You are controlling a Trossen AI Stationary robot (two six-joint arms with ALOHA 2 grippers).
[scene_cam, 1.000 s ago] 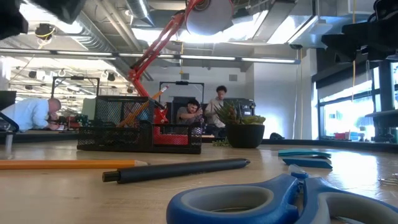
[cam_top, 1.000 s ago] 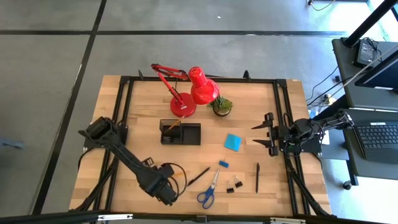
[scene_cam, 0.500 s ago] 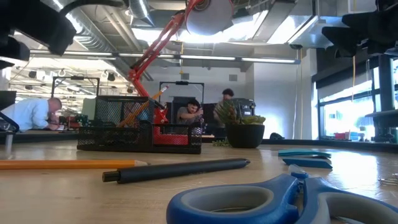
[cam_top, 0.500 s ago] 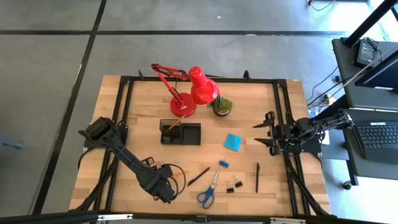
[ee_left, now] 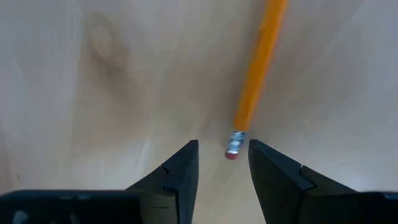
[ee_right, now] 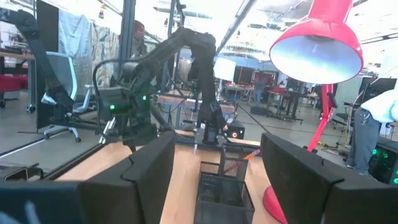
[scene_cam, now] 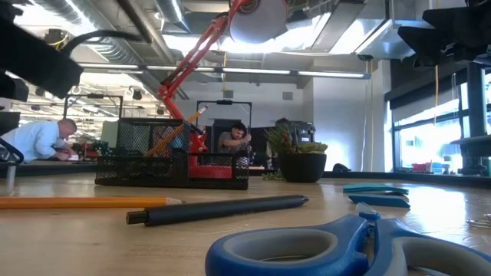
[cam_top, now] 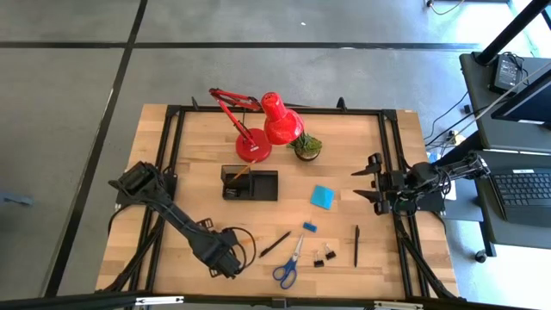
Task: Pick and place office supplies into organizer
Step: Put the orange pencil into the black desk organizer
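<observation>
An orange pencil lies on the wood near the table's near left; in the low view the pencil rests flat beside a black pen. My left gripper points down over the pencil's eraser end, open, one finger on each side of that end and apart from it. In the high view my left gripper hides most of the pencil. The black mesh organizer stands mid-table with an orange pencil in it. My right gripper waits open and level at the table's right edge.
Blue-handled scissors, a small blue eraser, black binder clips, a second black pen and a blue note pad lie right of the left gripper. A red desk lamp and a potted plant stand behind the organizer.
My left gripper has come down toward the table over the pencil's eraser end, rolling a little about its own axis. Its fingers stay open. The pencil and the other supplies have not moved.
</observation>
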